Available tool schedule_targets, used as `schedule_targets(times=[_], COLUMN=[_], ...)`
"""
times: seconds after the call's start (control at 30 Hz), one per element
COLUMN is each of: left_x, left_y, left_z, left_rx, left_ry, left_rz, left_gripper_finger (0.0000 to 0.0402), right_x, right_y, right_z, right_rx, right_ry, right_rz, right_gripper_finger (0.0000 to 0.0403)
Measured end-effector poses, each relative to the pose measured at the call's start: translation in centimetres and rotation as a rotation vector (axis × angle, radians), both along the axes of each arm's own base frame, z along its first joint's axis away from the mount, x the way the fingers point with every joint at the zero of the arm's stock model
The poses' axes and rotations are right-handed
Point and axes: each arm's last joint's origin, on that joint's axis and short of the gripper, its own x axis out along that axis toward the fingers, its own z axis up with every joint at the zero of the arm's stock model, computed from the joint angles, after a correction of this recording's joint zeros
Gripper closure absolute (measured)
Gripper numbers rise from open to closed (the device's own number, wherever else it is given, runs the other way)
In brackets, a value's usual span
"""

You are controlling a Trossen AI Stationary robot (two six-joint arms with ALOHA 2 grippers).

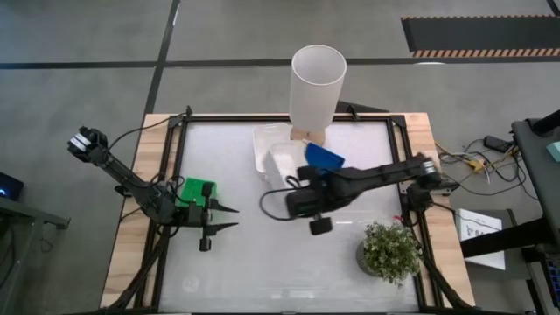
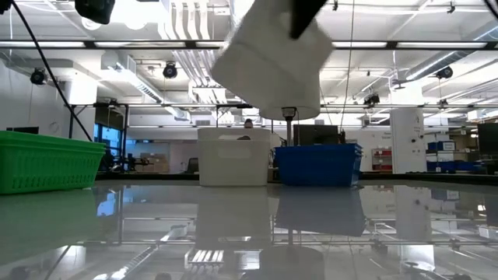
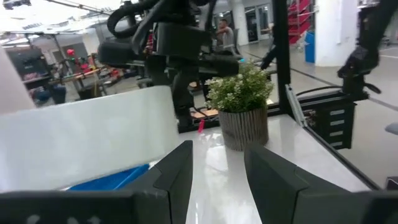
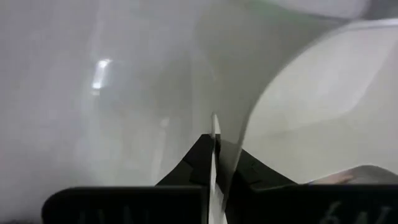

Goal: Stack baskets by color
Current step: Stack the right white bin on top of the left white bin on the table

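Note:
My right gripper (image 1: 289, 186) is shut on a translucent white basket (image 2: 268, 62) and holds it high over the table's middle. A second white basket (image 2: 233, 155) and a blue basket (image 2: 317, 163) rest on their bottoms at the far middle, in front of the tall cylinder. A green basket (image 1: 197, 190) sits on the table at the left, beside my left arm. My left gripper (image 1: 226, 220) waits there, open, pointing level toward the right with nothing between its fingers (image 3: 180, 168). My right gripper pinches the thin upper wall (image 4: 214, 140) of the translucent white basket between its two fingers. The fingers slant down from above. The basket (image 1: 284, 162) hangs tilted below them, lifted clear of the table.
A tall white cylinder (image 1: 317, 87) stands at the far middle edge. A potted plant (image 1: 389, 249) stands at the near right. The glossy table surface (image 1: 262, 271) in front is bare. Black frame rails (image 1: 179, 157) run along the table's sides.

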Motion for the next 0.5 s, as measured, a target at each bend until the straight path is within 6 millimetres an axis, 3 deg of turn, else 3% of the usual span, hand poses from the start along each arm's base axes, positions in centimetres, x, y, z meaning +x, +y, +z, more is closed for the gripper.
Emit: schedule_targets(times=[0.13,0.27,0.5], left_x=[-0.1,-0.7,-1.8], left_y=[0.1,0.3,0.5], left_z=[0.2,1.2,1.6], left_rx=[-0.033,-0.07,-0.12], left_ry=[-0.009,-0.05,-0.079], left_rz=[0.021,0.01,-0.014], left_gripper_finger=[0.0274,0.0274,0.0274], right_x=[3.2,5.7,6.9], right_y=[-1.2,-3.6,-8.5], right_z=[-0.4,-1.6,-4.1], right_rx=[-0.087,-0.141,-0.17], right_ry=[0.003,0.025,0.098], right_rz=[0.0,-0.038,-0.09], right_gripper_finger=[0.0394,0.0394,0.0394])
